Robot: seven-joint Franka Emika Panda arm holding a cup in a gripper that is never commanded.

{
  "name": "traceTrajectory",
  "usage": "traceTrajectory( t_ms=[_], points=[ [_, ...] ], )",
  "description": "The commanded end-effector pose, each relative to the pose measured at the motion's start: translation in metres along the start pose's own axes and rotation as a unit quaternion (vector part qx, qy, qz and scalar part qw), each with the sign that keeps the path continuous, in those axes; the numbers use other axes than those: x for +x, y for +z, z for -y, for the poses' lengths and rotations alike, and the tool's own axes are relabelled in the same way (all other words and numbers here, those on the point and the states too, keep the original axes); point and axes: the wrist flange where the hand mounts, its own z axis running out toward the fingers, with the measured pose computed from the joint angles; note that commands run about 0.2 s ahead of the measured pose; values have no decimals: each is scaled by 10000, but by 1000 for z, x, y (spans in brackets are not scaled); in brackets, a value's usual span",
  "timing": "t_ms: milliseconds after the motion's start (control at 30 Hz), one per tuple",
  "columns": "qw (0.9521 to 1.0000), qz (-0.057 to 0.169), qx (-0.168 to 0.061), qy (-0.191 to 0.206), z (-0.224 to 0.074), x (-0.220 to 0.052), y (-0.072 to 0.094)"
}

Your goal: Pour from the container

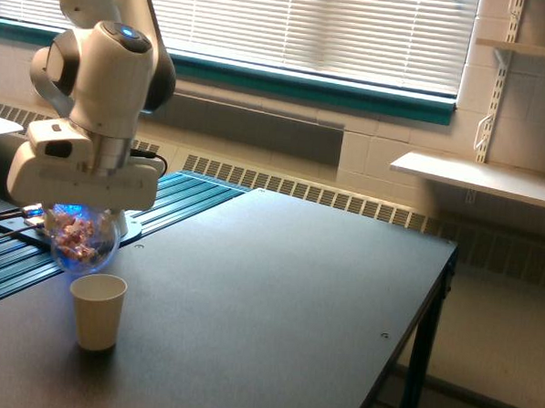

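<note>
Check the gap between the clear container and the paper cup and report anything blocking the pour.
Nothing visible blocks it. The clear container, held under the claw, hangs just above the open paper cup, with only air between them. The black table around the cup looks bare.
</note>
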Motion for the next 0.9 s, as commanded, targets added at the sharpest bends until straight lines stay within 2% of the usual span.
traceTrajectory(
  t_ms=[33, 367, 733, 900],
  points=[
    [9994, 49, -92, -333, 14, -11, 2],
    [9967, 212, -279, -729, 21, -30, 13],
    [9966, 222, -365, -701, 18, -32, 19],
    [9980, 118, -314, -527, 15, -27, 18]
  ],
)
